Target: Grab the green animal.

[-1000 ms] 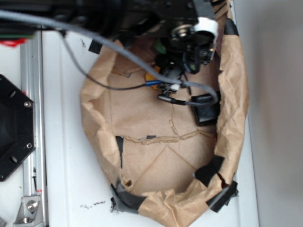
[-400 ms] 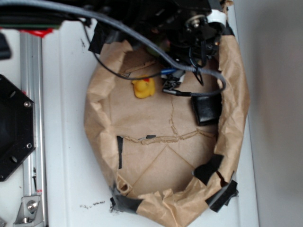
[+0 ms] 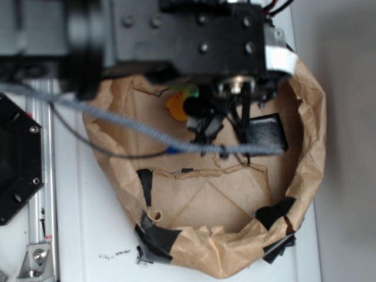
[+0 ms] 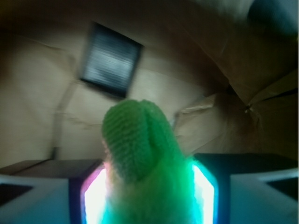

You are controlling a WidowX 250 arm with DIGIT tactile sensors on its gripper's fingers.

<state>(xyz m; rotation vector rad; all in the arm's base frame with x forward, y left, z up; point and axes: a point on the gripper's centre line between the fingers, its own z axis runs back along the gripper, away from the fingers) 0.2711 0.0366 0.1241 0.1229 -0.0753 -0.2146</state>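
Note:
The green animal (image 4: 142, 154) is a fuzzy lime-green plush that fills the middle of the wrist view. My gripper (image 4: 148, 198) is shut on it, with a glowing finger pad (image 4: 93, 196) pressed against each side. Its rounded end sticks out past the fingertips, above the brown paper floor. In the exterior view only a sliver of the green animal (image 3: 189, 91) shows under the black arm (image 3: 205, 41), which hides the fingers.
A yellow duck (image 3: 175, 107) lies on the paper just left of the arm. A black square pad (image 3: 265, 132) (image 4: 111, 59) rests on the floor of the crumpled brown paper nest (image 3: 305, 147). A metal rail (image 3: 41, 176) runs along the left.
The arm has come up toward the camera and now covers the whole top of the nest. The paper wall has shifted outward. The duck stays in place.

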